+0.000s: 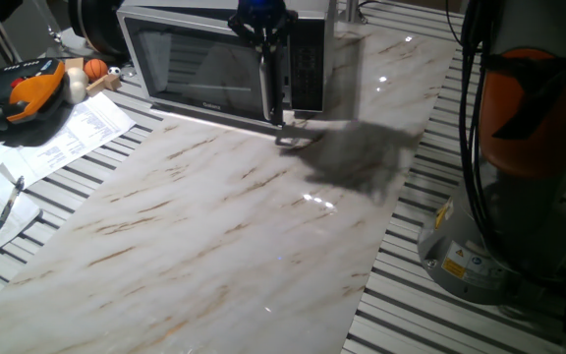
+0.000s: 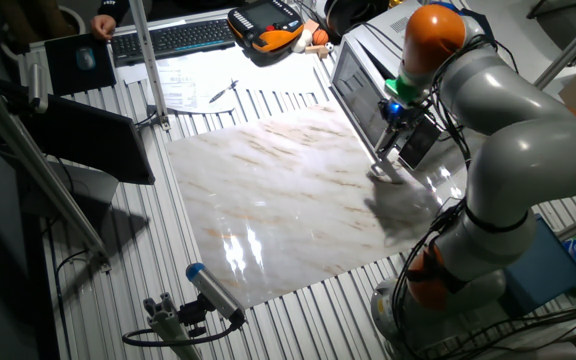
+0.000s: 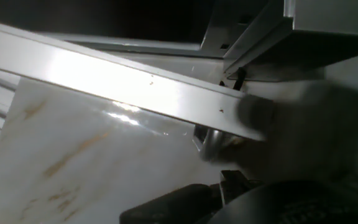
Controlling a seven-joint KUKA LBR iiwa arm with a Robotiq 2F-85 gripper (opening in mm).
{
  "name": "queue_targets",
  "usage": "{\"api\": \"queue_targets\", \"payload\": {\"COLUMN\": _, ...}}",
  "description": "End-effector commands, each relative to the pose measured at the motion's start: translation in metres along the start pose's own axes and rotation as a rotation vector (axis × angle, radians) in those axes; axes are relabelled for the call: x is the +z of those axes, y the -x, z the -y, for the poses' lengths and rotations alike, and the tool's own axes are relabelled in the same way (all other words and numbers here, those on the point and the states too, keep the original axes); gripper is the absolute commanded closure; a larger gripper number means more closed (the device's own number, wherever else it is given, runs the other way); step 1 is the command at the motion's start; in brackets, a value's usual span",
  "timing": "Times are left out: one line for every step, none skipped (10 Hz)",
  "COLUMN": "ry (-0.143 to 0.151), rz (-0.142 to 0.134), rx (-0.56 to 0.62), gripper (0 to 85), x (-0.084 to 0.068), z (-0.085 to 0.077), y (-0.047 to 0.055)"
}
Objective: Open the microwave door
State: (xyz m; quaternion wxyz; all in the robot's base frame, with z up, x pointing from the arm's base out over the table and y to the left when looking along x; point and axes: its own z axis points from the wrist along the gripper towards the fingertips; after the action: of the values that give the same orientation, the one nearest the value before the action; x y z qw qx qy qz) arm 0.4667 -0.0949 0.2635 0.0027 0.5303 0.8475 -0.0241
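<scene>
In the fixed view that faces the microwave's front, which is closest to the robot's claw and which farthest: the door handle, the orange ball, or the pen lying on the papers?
From the gripper, nearest first:
1. The door handle, right at the gripper, on the microwave door.
2. The orange ball, off to the left, beside the microwave.
3. The pen, far left, on the papers near the table's edge.

Table: ribbed metal bench [image 1: 416,285], marble-patterned slab [image 1: 224,226] on top.
Far edge: microwave [image 1: 219,54].
Far left corner: papers [image 1: 62,138], pen [image 1: 10,202].
</scene>
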Motion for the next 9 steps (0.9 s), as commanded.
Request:
{"api": "queue_targets", "payload": {"ry": -0.011, "rz": -0.008, "rx": -0.014, "gripper": 85.0, "x": -0.003, "z": 0.004, "y": 0.001}}
{"api": "queue_targets", "payload": {"ry": -0.017, "rz": -0.007, "rx": -0.025, "gripper": 85.0, "x": -0.004, "z": 0.008, "y": 0.0}}
{"api": "queue_targets", "payload": {"ry": -0.029, "rz": -0.007, "rx": -0.037, "gripper": 85.0, "x": -0.005, "z": 0.011, "y": -0.002}}
{"api": "queue_targets", "payload": {"ry": -0.041, "rz": -0.007, "rx": -0.059, "gripper": 85.0, "x": -0.006, "z": 0.015, "y": -0.002}}
{"api": "queue_targets", "payload": {"ry": -0.056, "rz": -0.012, "rx": -0.088, "gripper": 85.0, "x": -0.008, "z": 0.019, "y": 0.0}}
{"api": "queue_targets", "payload": {"ry": -0.065, "rz": -0.021, "rx": -0.113, "gripper": 85.0, "x": -0.011, "z": 0.023, "y": 0.004}}
{"api": "queue_targets", "payload": {"ry": -0.077, "rz": -0.022, "rx": -0.14, "gripper": 85.0, "x": -0.014, "z": 0.027, "y": 0.007}}
{"api": "queue_targets", "payload": {"ry": -0.083, "rz": -0.026, "rx": -0.158, "gripper": 85.0, "x": -0.015, "z": 0.03, "y": 0.009}}
{"api": "queue_targets", "payload": {"ry": -0.087, "rz": -0.028, "rx": -0.173, "gripper": 85.0, "x": -0.016, "z": 0.032, "y": 0.011}}
